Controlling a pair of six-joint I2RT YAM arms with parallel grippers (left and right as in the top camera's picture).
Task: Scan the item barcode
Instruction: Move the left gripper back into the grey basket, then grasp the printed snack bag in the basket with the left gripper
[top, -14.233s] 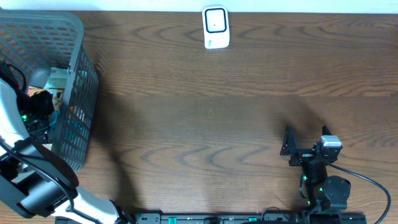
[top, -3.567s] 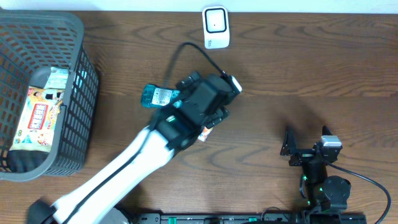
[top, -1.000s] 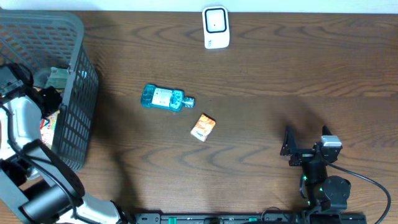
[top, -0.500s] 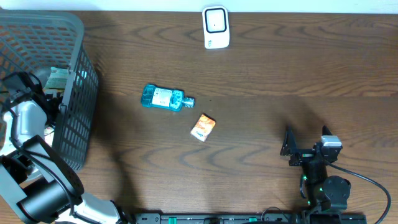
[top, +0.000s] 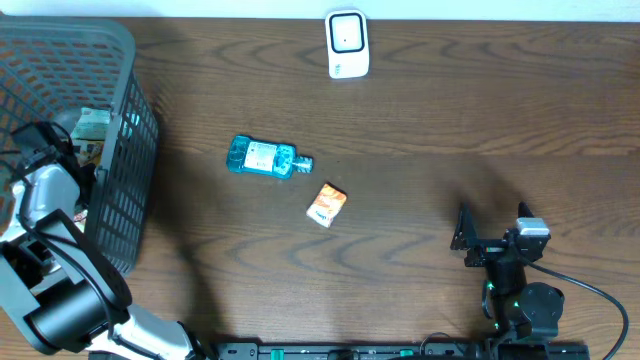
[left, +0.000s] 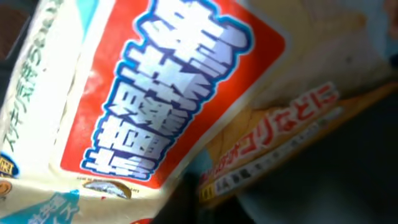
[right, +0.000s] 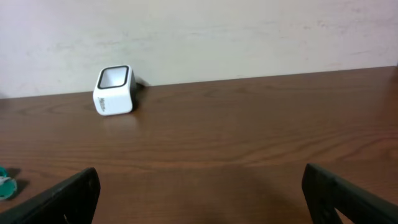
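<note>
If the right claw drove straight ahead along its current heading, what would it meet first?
Nothing close: the right claw faces bare table, free as far as the back wall. The white scanner sits left of that line; depth is hard to judge.

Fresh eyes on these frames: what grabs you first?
The red-and-white packet with bold blue lettering, filling the left wrist view. Overhead, the left arm reaches into the grey basket at the left edge. A teal bottle and an orange packet lie in the centre, below the white scanner.

L end effector (top: 70, 150): wide a sec ago, now closed in basket (top: 125, 70), right at red-label pkt (left: 161, 93).
</note>
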